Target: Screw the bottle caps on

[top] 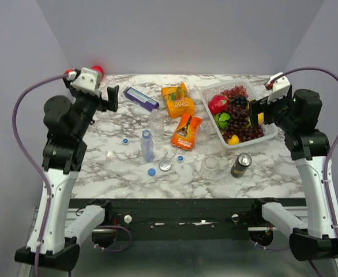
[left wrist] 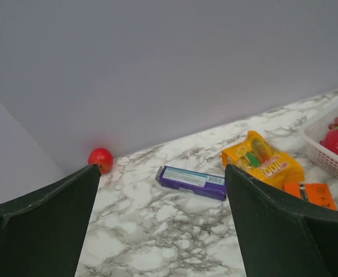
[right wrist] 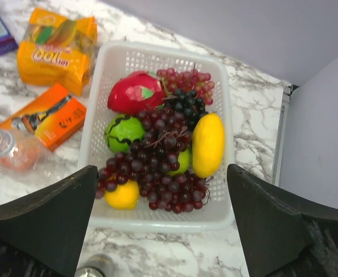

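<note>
A slim clear bottle point(top: 147, 146) stands upright mid-table with a blue top. Another clear bottle point(top: 156, 122) stands behind it. A third point(top: 202, 132) stands beside the orange packet and also shows in the right wrist view point(right wrist: 7, 151). A fourth clear one point(top: 210, 167) is near the can. Loose blue caps sit at the left point(top: 125, 140), the front point(top: 151, 171) and the middle point(top: 180, 158). My left gripper point(top: 112, 99) point(left wrist: 162, 173) is open and empty, raised over the back left. My right gripper point(top: 254, 112) point(right wrist: 161, 168) is open and empty above the fruit basket.
A white basket point(top: 212, 92) point(right wrist: 157, 216) of fruit stands back right. A dark can point(top: 240, 164) stands front right. A purple box point(top: 141, 98) point(left wrist: 191, 181), a yellow packet point(top: 178, 99) point(left wrist: 264, 161) and an orange packet point(top: 186, 131) lie behind. A red ball point(left wrist: 100, 158) sits in the back left corner.
</note>
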